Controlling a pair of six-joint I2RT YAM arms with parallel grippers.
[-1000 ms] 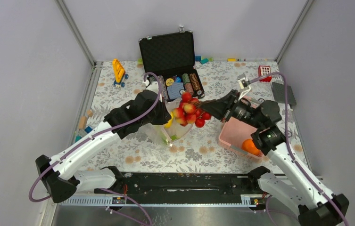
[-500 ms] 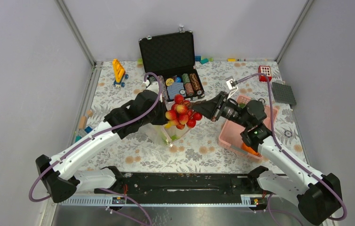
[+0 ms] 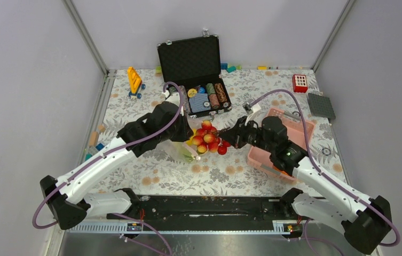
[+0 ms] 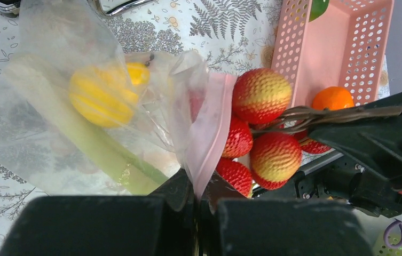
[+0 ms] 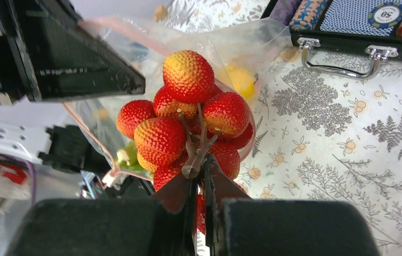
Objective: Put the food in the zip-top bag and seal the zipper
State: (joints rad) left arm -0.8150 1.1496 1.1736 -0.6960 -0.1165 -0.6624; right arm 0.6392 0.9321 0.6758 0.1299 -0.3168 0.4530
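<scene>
The cluster of small red pieces [image 5: 188, 122] is red fading to yellow, with dimpled skin. The clear zip-top bag [image 4: 44, 48] has a pink zipper [image 4: 212, 128] and shows a yellow lemon [image 4: 102, 90] and a pale-green celery stalk [image 4: 81, 136]. The white tabletop [image 5: 348, 133] bears grey ferns and orange flowers.

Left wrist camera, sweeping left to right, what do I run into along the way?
Lemon → zipper → cluster of small red pieces → orange. Celery and basket are left out because they overlap the others.
</scene>
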